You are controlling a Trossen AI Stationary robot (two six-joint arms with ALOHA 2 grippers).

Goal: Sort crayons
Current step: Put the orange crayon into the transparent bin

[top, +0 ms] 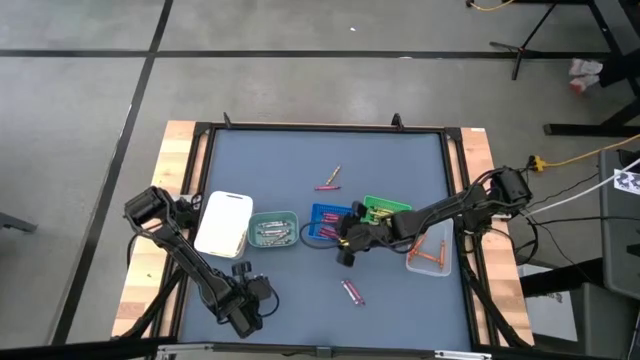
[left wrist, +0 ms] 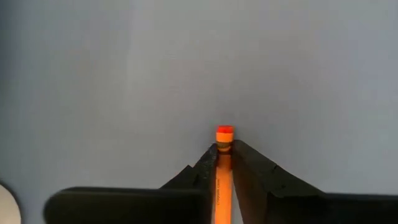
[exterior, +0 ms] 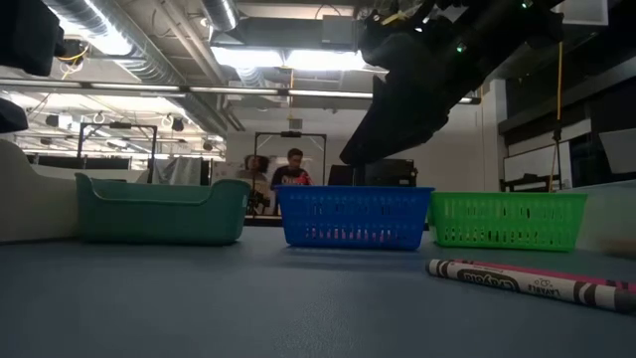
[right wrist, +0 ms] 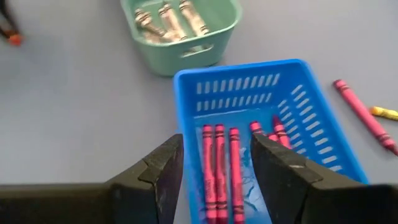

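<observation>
Our right hand point(top: 343, 243) hangs with its fingers spread over the near edge of the blue tray point(top: 328, 222) in the high view, while our left hand point(top: 243, 312) sits low at the front left of the worktop point(top: 400, 160), well apart from the trays. From above we see a white tray point(top: 224, 223), a teal tray point(top: 272, 229), the blue one, a green tray point(top: 385, 209) and a clear tray point(top: 430, 257) in a rough row, with loose crayons point(top: 352, 292) lying near the front and two more crayons point(top: 329, 180) behind the row. At worktop height the right arm's dark bulk hangs above the blue tray point(exterior: 354, 216), with the teal tray point(exterior: 159, 209) and green tray point(exterior: 507, 220) to either side, a pink crayon point(exterior: 537, 281) lying in front, and a person point(exterior: 293, 169) in the room beyond. Past our left wrist, the left hand point(left wrist: 224, 151) pinches an orange crayon point(left wrist: 224, 168) between its fingertips above bare worktop. Past our right wrist, the spread right hand point(right wrist: 214, 165) frames pink crayons point(right wrist: 219, 168) lying in the blue tray point(right wrist: 292, 106); grey crayons point(right wrist: 168, 18) fill the teal tray point(right wrist: 205, 53) beyond, and a pink crayon point(right wrist: 364, 115) and a yellow crayon point(right wrist: 384, 112) lie loose beside the blue one.
</observation>
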